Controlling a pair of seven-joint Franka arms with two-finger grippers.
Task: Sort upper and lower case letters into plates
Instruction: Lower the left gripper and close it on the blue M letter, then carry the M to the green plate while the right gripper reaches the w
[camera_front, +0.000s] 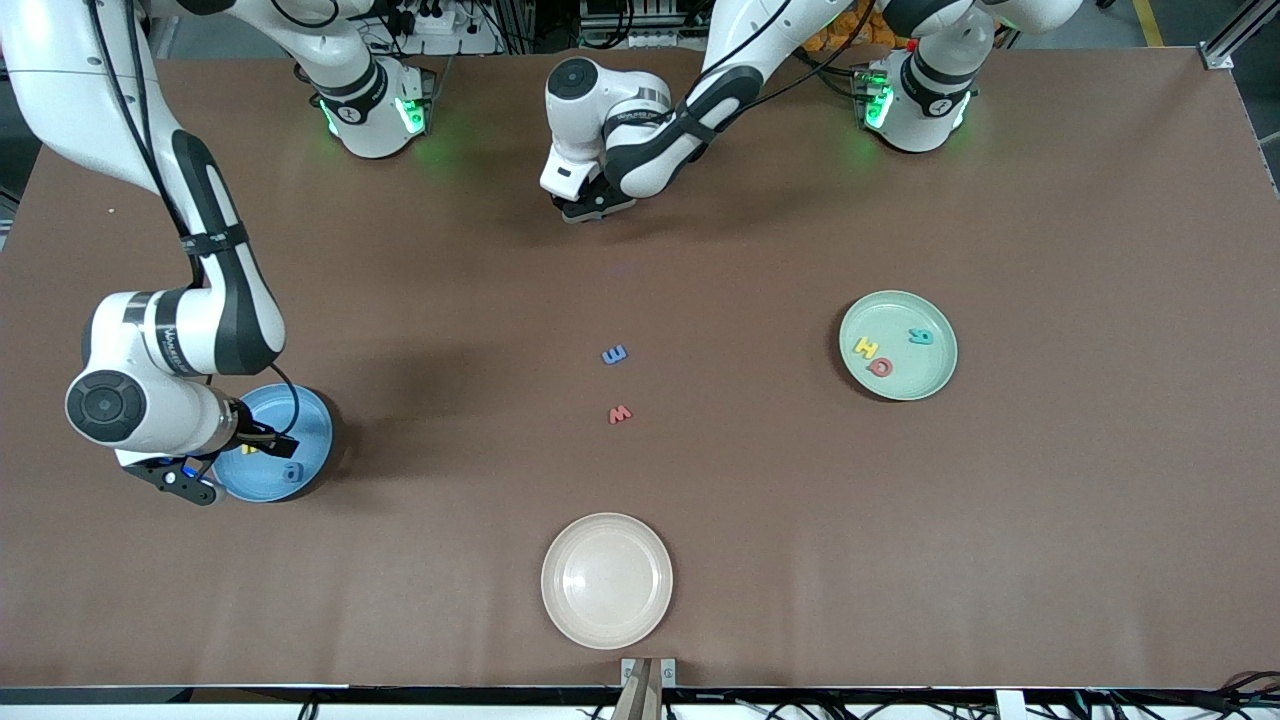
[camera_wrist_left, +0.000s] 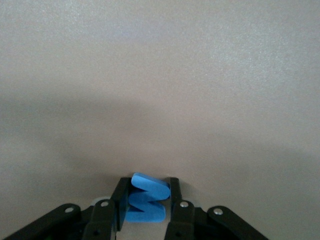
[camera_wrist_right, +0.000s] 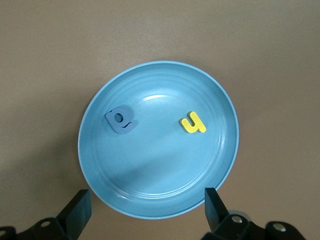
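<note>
On the brown surface (camera_front: 1050, 500), the round pale mint green plate (camera_front: 930, 385) toward the left arm's end already carries three foam letters, and the round blue plate (camera_wrist_right: 150, 200) toward the right arm's end carries two. The right gripper (camera_wrist_right: 147, 212) waits over the blue plate, fingers wide and empty. The left gripper (camera_wrist_left: 145, 202), low at the surface farther from the front camera than the green plate, has its fingers pinched on a blue foam zigzag letter (camera_wrist_left: 146, 200); judging by this, the pickup step is in hand, and next comes lifting it to whichever plate suits its case.

The mint green plate (camera_front: 898, 345) holds letters: a yellow H (camera_front: 865, 348), a red Q (camera_front: 881, 368), a teal R (camera_front: 921, 336).
</note>
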